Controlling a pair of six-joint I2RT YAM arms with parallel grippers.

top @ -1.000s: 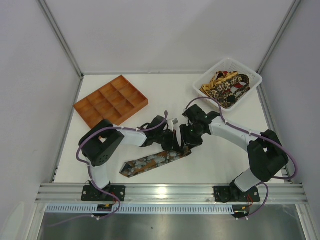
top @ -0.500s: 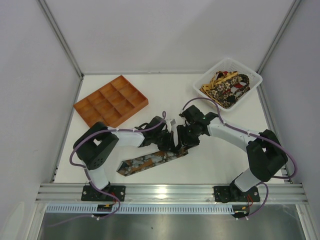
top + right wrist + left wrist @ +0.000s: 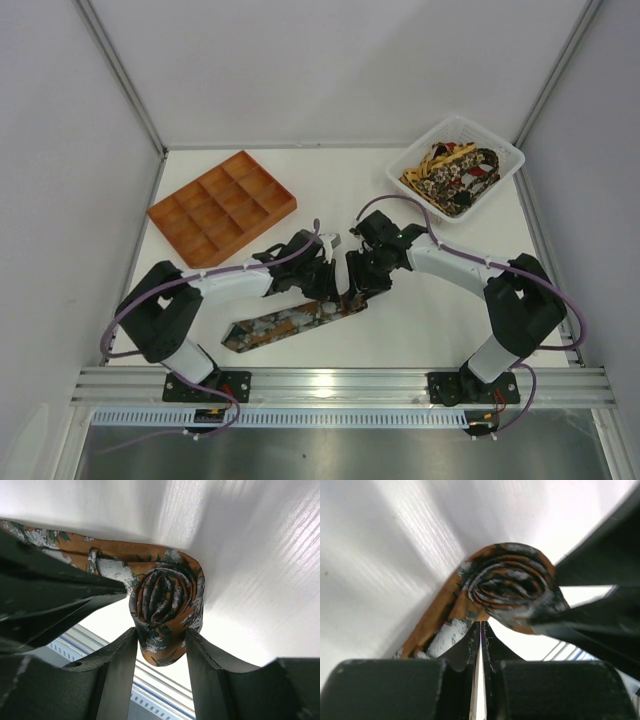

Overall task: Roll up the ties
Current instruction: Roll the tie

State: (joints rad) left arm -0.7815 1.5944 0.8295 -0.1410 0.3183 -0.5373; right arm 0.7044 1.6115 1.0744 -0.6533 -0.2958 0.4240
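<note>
Top external shows the tie (image 3: 285, 322) shifted left, right gripper (image 3: 160, 642) clamping its roll, left gripper (image 3: 481, 629) closed

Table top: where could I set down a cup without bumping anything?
Bare: the far strip between the orange tray and the white basket; the near patch between the tie and the right arm's base. Crowded: the middle, where left gripper and right gripper meet at it.

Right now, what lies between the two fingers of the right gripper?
The rolled end of the tie lies there, with both fingers of the right gripper touching its sides. The right wrist view shows this.
</note>
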